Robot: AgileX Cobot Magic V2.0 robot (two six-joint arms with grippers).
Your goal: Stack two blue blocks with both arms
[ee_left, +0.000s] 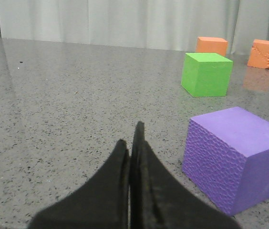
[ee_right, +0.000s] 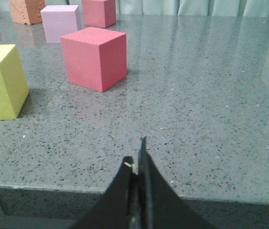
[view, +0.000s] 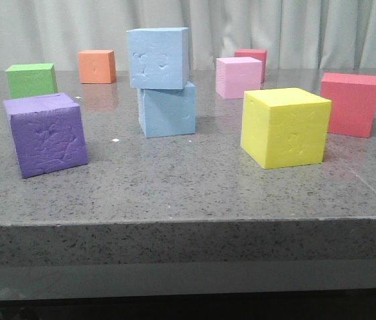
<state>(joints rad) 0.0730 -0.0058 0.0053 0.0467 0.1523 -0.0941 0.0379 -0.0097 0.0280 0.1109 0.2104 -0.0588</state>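
1. Standing stacked at mid-table, the top blue block (view: 157,58) sits slightly askew on the lower blue block (view: 168,110); both are pitted foam. I judge the stack done, so I should keep clear.
2. My left claw (ee_left: 132,148) is pressed together, empty, beside a textured purple cube (ee_left: 234,157).
3. My right claw (ee_right: 138,164) is likewise closed, over the speckled stone table (ee_right: 211,95), near its edge.

Far red cube (view: 251,55) mostly hidden behind pink cube (view: 238,77).
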